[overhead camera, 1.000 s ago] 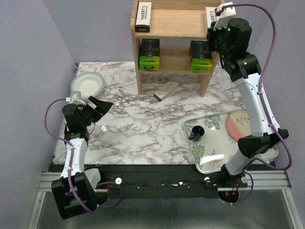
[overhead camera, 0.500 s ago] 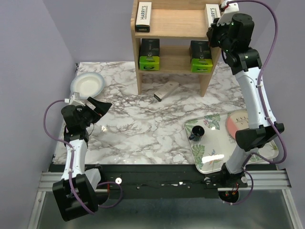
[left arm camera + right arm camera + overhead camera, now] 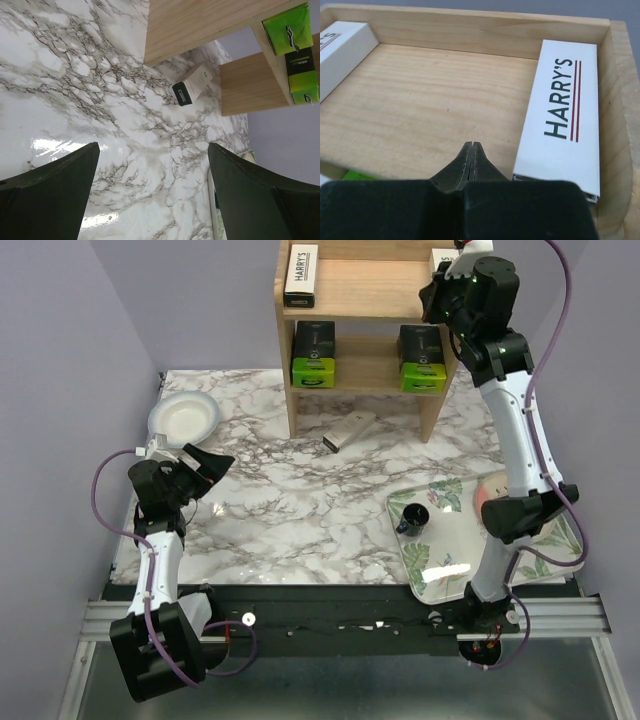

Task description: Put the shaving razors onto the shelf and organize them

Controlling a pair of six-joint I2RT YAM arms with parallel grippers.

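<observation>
Hugging the shelf (image 3: 420,100) side panel to save room, one HARRY'S box (image 3: 562,120) lies beside the right gripper (image 3: 471,146), fingers pressed together (left gripper (image 3: 152,147) fingers spread wide).

text: HARRY'S | on: right white box (image 3: 562,117) (dark capitals, lengthwise) | also: left white box (image 3: 301,275)

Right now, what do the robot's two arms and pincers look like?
The left arm and right arm are white tubes joined by chunky black joints, each trailing a purple cable. The left gripper and right gripper have black, tapered fingers. A small green light glows near the right wrist.
</observation>
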